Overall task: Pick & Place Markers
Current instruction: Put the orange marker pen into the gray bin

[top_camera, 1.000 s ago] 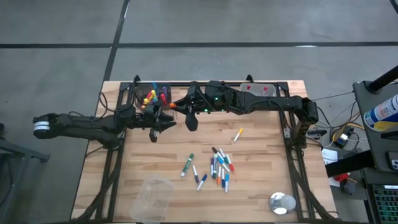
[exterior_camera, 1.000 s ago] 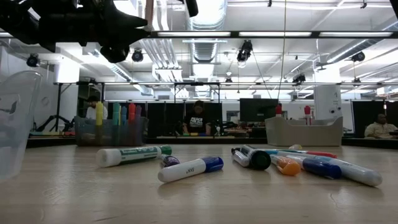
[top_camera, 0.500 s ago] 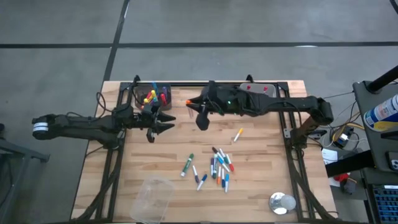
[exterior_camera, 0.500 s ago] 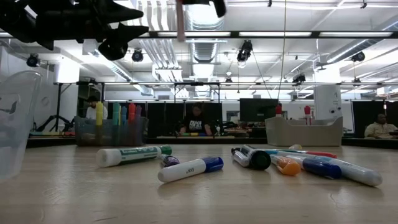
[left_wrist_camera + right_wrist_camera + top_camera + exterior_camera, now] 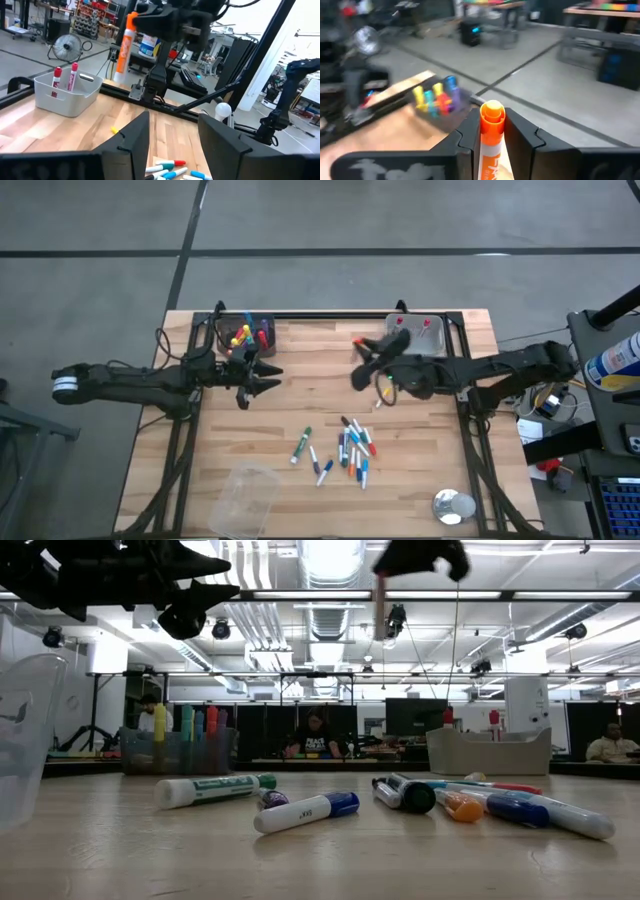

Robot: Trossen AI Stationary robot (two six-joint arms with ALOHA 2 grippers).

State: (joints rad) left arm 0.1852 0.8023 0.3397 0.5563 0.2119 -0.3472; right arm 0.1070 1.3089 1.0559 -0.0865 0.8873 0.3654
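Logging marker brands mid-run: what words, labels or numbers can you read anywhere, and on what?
No text can be read clearly.
Dark print on the blue-capped marker: too small to read.
Label print on the green-capped marker: blurred.
Orange lettering on the orange marker held in the right gripper: cut off and blurred.

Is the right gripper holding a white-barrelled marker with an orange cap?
Yes: in the right wrist view the right gripper is shut on the orange-capped marker, which stands upright between its dark fingers.
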